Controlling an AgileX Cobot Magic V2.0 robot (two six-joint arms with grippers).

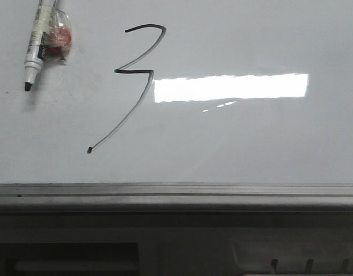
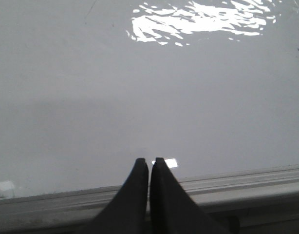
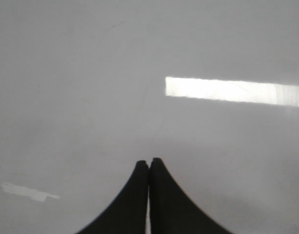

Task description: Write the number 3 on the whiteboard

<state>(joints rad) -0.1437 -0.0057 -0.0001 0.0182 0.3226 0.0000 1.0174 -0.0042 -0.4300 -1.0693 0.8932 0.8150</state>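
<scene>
Glossy whiteboard (image 1: 251, 138) carries the number 3 (image 1: 133, 80); a marker (image 1: 37, 43) is cut off at the frame's upper edge. Left gripper (image 2: 149, 162) and right gripper (image 3: 149, 162) both sit pressed together, empty.

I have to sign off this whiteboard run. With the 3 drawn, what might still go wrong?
The marker lies uncapped on the whiteboard, tip bare: it may dry out or leave stray marks if it shifts. The number 3 is fresh ink on a glossy surface, so any brush could smear it. Both grippers, left and right, sit shut and empty.
</scene>
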